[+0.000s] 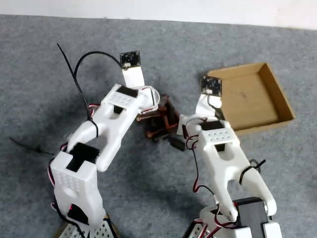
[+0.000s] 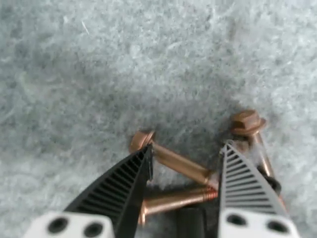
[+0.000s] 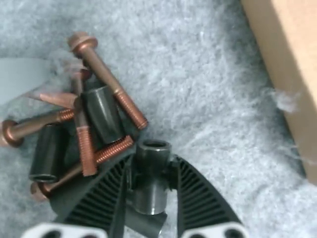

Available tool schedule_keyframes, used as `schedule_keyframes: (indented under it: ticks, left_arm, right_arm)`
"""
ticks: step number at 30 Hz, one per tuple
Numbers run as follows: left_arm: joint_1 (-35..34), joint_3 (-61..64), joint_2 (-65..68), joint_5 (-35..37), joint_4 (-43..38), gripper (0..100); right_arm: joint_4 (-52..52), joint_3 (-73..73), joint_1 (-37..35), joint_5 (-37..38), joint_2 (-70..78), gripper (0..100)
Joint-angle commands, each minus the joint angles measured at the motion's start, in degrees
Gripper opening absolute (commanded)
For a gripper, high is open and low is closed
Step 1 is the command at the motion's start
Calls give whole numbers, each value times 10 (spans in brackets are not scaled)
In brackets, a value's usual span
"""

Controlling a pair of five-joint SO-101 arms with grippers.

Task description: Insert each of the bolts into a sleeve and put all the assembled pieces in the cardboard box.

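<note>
A pile of copper bolts (image 1: 151, 121) and dark sleeves lies mid-table between the two arms. My left gripper (image 2: 188, 148) hangs open just over the pile, with one bolt (image 2: 173, 161) lying on the carpet between its fingers and two more bolts (image 2: 173, 201) (image 2: 247, 124) close by. My right gripper (image 3: 152, 163) is shut on an upright dark sleeve (image 3: 151, 173) at the pile's edge. Beside it lie other sleeves (image 3: 101, 111) (image 3: 47, 151) crossed by several bolts (image 3: 106, 79). The cardboard box (image 1: 285, 101) stands open to the right, nothing inside it.
Grey carpet covers the table. A black cable tie (image 1: 74, 74) lies at the left near the left arm. The box wall (image 3: 292, 64) runs close beside my right gripper. Both wrist cameras (image 1: 130, 59) (image 1: 210, 85) stick out above the pile.
</note>
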Motion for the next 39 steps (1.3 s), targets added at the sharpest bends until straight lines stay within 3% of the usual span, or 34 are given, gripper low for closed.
schedule_keyframes:
  ticks: [1, 18, 28, 35, 39]
  left_arm:
    - [2, -36, 29, 6, 7, 210]
    - [6, -43, 36, 6, 47, 211]
    - [24, -161, 40, 59, 235, 213]
    - [26, -171, 41, 64, 246, 213]
    - [7, -171, 41, 110, 249, 214]
  right_arm:
    - [-19, -5, -6, 6, -23, 5]
    - [-19, -5, -6, 6, -23, 5]
    - [-19, -5, -6, 6, -23, 5]
    - [-19, -5, -6, 6, -23, 5]
    - [-19, -5, -6, 6, -23, 5]
